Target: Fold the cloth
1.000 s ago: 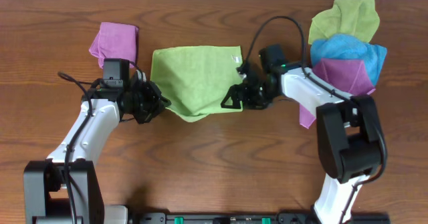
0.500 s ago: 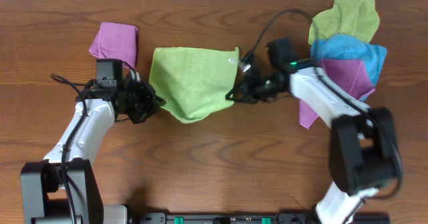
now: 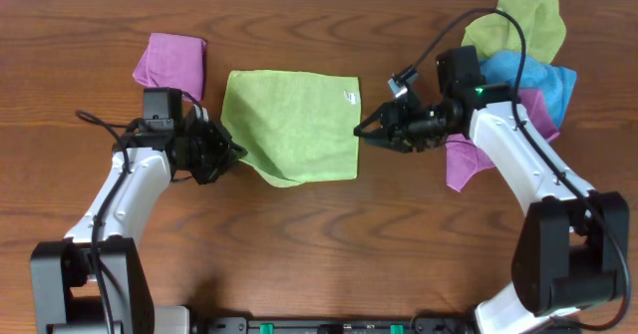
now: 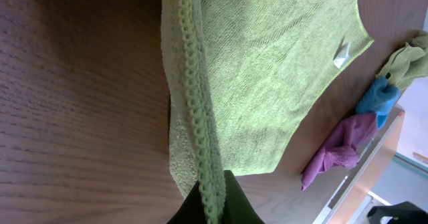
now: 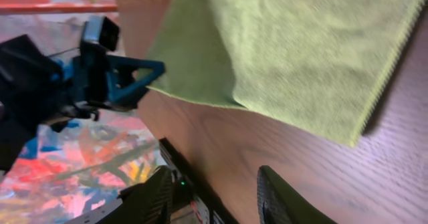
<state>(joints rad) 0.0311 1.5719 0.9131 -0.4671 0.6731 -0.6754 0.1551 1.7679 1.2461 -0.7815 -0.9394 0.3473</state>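
Left gripper [image 3: 229,153] is clamped on the left hem of the light lime-green square microfibre cloth [image 3: 294,125], near its lower-left corner (in the wrist view the stitched edge runs straight into the closed fingers). Right gripper [image 3: 362,133] hangs just off the cloth's right edge, fingers spread, nothing between them.

Cloth lies mostly flat on the brown wooden table [image 3: 319,244], lower-left corner rucked up.

Judgement: grasp stage of a fold, one side taken and the other not yet. Next the right gripper needs to pinch that right edge, then both carry together.

Around:
- Small purple folded cloth [image 3: 171,63], just up-left of the lime cloth.
- Heap well to its right: olive-yellow-green cloth [image 3: 518,25], blue cloth [image 3: 523,75], second purple cloth [image 3: 459,165]. The right arm crosses it and may drag it.
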